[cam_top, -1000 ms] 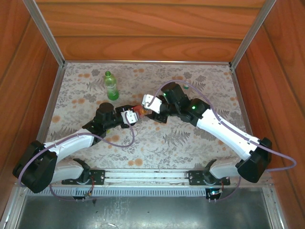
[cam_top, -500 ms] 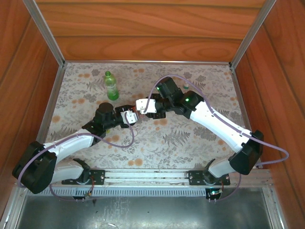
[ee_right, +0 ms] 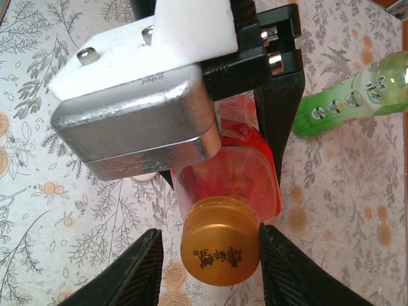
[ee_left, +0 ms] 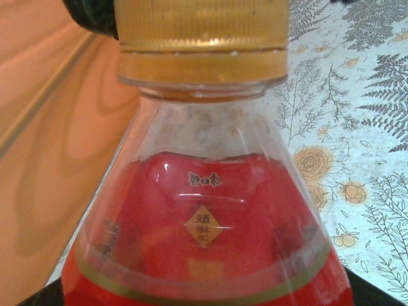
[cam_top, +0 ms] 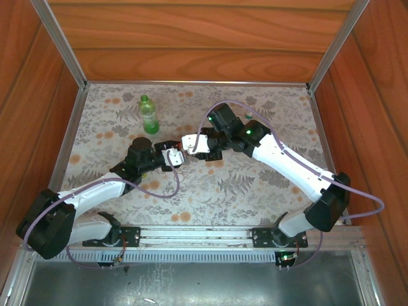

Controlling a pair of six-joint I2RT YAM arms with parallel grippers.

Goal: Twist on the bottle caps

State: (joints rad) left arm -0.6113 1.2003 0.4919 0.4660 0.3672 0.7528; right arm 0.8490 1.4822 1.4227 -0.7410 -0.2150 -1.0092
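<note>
The red bottle (ee_left: 204, 217) with its yellow diamond mark is clamped in my left gripper (cam_top: 173, 157), which is shut on its body. An orange cap (ee_right: 221, 245) sits on the bottle's neck (ee_left: 203, 67). My right gripper (ee_right: 209, 239) straddles this cap. Its right finger (ee_right: 287, 268) touches the cap's side, and a narrow strip of cloth shows between the cap and the left finger (ee_right: 131, 271). In the top view the two grippers meet at mid-table, the right gripper (cam_top: 190, 143) just right of the left one. A green bottle (cam_top: 148, 115) stands upright behind them.
The floral cloth (cam_top: 223, 185) covers the table, and wooden walls (cam_top: 204, 44) enclose the back and sides. The green bottle (ee_right: 344, 102) lies close beyond the left gripper's black finger (ee_right: 284, 127). A small clear bottle (cam_top: 248, 116) stands behind my right arm.
My right gripper has moved left onto the bottle's cap and its jaws have narrowed around it. The left arm and the red bottle have stayed still.
</note>
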